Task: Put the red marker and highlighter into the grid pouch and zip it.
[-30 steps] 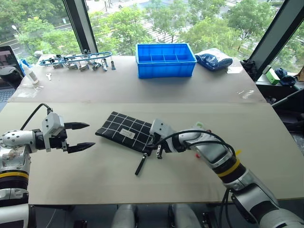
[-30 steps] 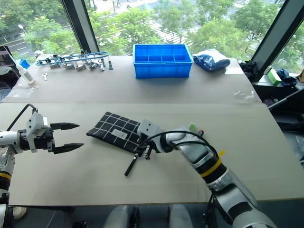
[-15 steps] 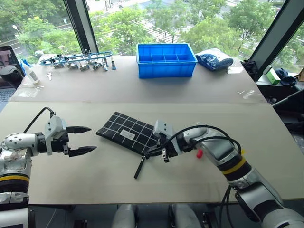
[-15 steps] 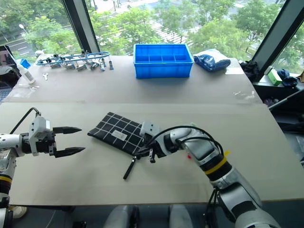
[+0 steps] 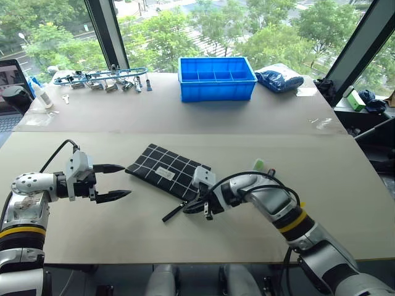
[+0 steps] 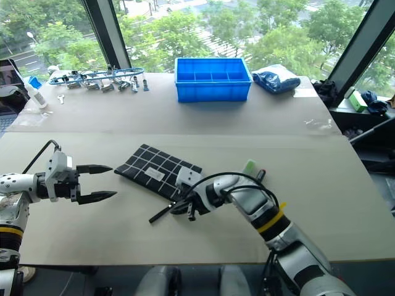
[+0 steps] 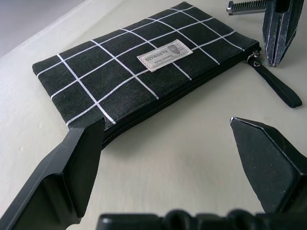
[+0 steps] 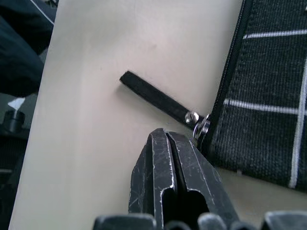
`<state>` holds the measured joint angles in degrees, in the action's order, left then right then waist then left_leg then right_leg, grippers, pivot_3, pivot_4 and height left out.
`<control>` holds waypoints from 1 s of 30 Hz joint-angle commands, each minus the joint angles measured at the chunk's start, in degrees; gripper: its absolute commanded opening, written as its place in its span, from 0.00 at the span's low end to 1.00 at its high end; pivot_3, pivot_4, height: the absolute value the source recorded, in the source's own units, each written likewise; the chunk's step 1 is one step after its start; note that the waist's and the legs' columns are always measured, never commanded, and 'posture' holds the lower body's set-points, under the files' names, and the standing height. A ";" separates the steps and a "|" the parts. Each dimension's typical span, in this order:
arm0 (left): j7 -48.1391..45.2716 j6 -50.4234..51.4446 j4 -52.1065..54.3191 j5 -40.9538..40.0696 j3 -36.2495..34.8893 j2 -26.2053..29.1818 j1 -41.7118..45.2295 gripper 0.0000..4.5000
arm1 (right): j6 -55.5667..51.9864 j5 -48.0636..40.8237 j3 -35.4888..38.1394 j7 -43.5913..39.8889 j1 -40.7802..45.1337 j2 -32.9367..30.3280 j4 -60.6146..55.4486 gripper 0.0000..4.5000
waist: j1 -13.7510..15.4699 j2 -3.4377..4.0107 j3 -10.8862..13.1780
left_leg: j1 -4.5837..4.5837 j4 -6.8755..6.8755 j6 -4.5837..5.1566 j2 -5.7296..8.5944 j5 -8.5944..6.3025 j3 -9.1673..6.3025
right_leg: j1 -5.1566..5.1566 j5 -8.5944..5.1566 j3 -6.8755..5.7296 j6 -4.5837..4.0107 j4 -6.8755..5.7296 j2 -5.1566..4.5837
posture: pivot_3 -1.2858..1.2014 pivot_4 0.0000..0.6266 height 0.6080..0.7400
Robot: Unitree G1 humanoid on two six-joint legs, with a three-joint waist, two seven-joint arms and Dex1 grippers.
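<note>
The grid pouch [image 5: 165,171] lies flat and slanted on the near table, its label [image 7: 163,55] facing up. Its black zipper strap [image 8: 152,95] rests loose on the table at the pouch's right end. My right gripper [image 5: 189,208] is shut with nothing in it, its tips beside the zipper pull [image 8: 198,125]. To the left of the pouch my left gripper [image 5: 121,181] hangs open just above the table, pointing at the pouch. The highlighter [image 5: 258,164] lies behind my right forearm. Next to it the red marker [image 6: 260,175] is mostly hidden by the arm.
On the far table stand a blue bin [image 5: 216,78], a row of metal tools [image 5: 99,78], a white bottle [image 5: 38,95] and a dark blue bag [image 5: 280,78]. A green box [image 5: 353,98] sits off the right edge.
My right gripper has turned and drawn back toward the table's near edge, still shut. The strap has swung from pointing at the near edge to pointing more leftward.
</note>
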<state>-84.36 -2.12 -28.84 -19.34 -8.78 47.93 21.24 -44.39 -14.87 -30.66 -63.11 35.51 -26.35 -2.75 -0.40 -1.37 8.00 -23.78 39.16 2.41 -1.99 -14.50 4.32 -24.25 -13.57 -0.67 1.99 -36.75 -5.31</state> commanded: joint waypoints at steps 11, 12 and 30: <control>-0.20 -0.20 -0.64 -0.72 -0.74 -0.20 0.15 1.00 | -10.57 -9.11 7.76 2.15 5.73 7.80 -1.57 0.01 | -0.52 0.00 0.00 | 0.01 -0.02 -0.01 -0.15 0.01 -0.02 | -0.11 -0.02 -0.02 -0.09 -0.14 0.14 | 0.52 0.24 1.00; -0.21 -0.19 -0.71 -0.78 -0.84 -0.14 0.11 1.00 | -10.91 -9.43 7.56 2.03 5.93 8.02 -1.71 0.01 | -0.32 0.00 0.00 | 0.01 -0.02 -0.01 -0.12 0.01 -0.02 | -0.10 -0.02 -0.02 -0.08 -0.14 0.10 | 0.52 0.24 1.00; 0.76 0.39 -0.01 -2.08 -1.46 -0.79 -0.38 1.00 | -1.57 3.81 -3.37 5.70 8.80 9.18 7.85 0.01 | -0.30 0.00 0.00 | -0.01 -0.02 -0.03 -0.03 0.02 -0.13 | -0.11 -0.01 -0.07 -0.06 -0.21 0.03 | 0.52 0.24 1.00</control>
<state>-83.85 -2.16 -30.16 -20.31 -8.96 46.97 20.44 -48.00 -12.78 -33.23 -55.89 43.96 -14.67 6.97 -0.70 -1.37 8.01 -23.80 39.15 2.38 -2.02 -14.48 4.16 -24.34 -13.57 -0.74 1.94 -36.96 -5.29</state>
